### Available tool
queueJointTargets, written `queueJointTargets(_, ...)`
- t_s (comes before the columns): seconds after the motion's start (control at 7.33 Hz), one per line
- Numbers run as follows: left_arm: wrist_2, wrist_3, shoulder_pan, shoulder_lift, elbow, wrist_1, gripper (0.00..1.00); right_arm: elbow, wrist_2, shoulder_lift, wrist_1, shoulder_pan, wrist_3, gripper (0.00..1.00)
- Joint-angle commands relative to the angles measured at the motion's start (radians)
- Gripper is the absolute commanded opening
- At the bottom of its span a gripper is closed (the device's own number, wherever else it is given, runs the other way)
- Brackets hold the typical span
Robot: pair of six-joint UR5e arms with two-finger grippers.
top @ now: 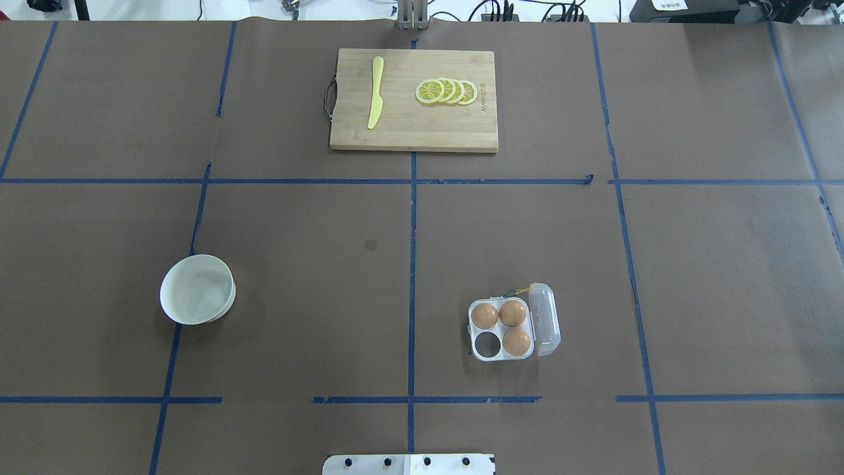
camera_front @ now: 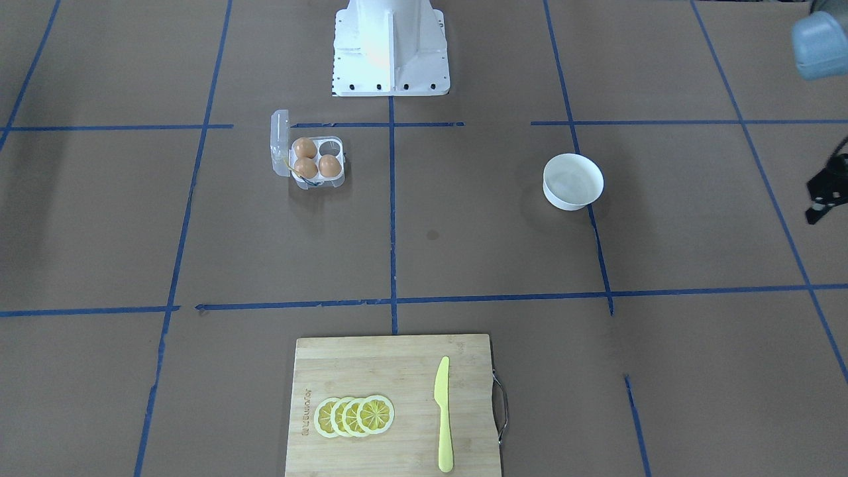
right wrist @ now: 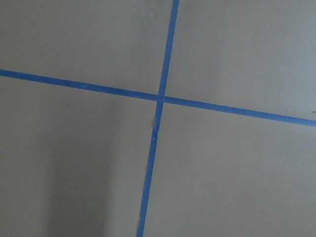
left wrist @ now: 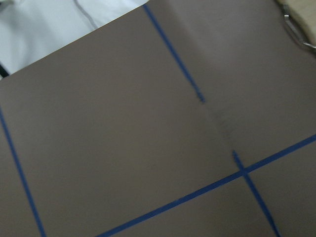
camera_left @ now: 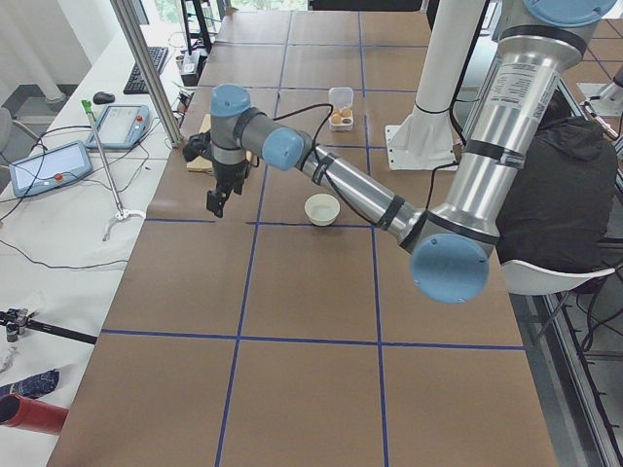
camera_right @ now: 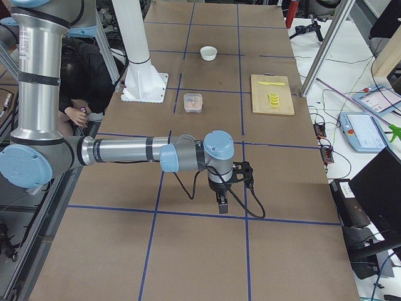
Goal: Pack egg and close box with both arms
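Note:
The clear egg box (top: 476,330) lies open right of centre, its lid (top: 547,320) flipped out to the right. Three orange-brown eggs (top: 484,315) (top: 512,313) (top: 517,341) sit in its cups; the near-left cup (top: 488,344) is empty. The box also shows in the front-facing view (camera_front: 340,154). My left gripper (camera_front: 818,205) hangs far out at the table's left side, well away from the box; it is open. My right gripper (camera_right: 222,205) hovers over bare table far to the right; I cannot tell its state. The right wrist view shows only brown paper and blue tape; the left also shows a corner of the cutting board and a white area.
A white bowl (top: 196,289) stands at the left, with nothing visible inside. A bamboo cutting board (top: 414,125) at the far middle holds lemon slices (top: 447,92) and a yellow knife (top: 375,92). The white robot base (camera_front: 391,53) is at the near edge.

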Motion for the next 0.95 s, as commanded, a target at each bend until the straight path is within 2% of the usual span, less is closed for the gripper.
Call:
queueJointTargets(0.0,0.007,0.261,-0.15,0.087,0.126,-0.002,1.0,0.001,0.012,0.005,-0.004,0.0,0.006,1.0)
queueJointTargets(0.14,0.004,0.313,-0.187,0.136,0.161,0.007,1.0,0.012,0.032,0.005,0.001,-0.002,0.006,1.0)
queueJointTargets(0.27,-0.005,0.315,-0.24,0.217,0.142,-0.004,1.0,0.019,0.052,0.011,0.01,-0.017,0.0,1.0)
queueJointTargets(0.41,-0.007,0.314,-0.242,0.254,0.101,-0.004,1.0,0.045,0.058,0.012,0.062,-0.047,0.009,1.0)
queueJointTargets(0.55,-0.012,0.311,-0.242,0.256,0.085,-0.001,1.0,0.073,0.058,0.012,0.065,-0.095,0.041,1.0)
queueJointTargets(0.68,-0.071,0.283,-0.241,0.256,0.09,-0.004,1.0,0.137,0.055,0.008,0.073,-0.171,0.166,0.92)
queueJointTargets(0.82,-0.087,0.263,-0.238,0.257,0.091,-0.007,1.0,0.194,0.052,0.0,0.096,-0.26,0.328,0.44)
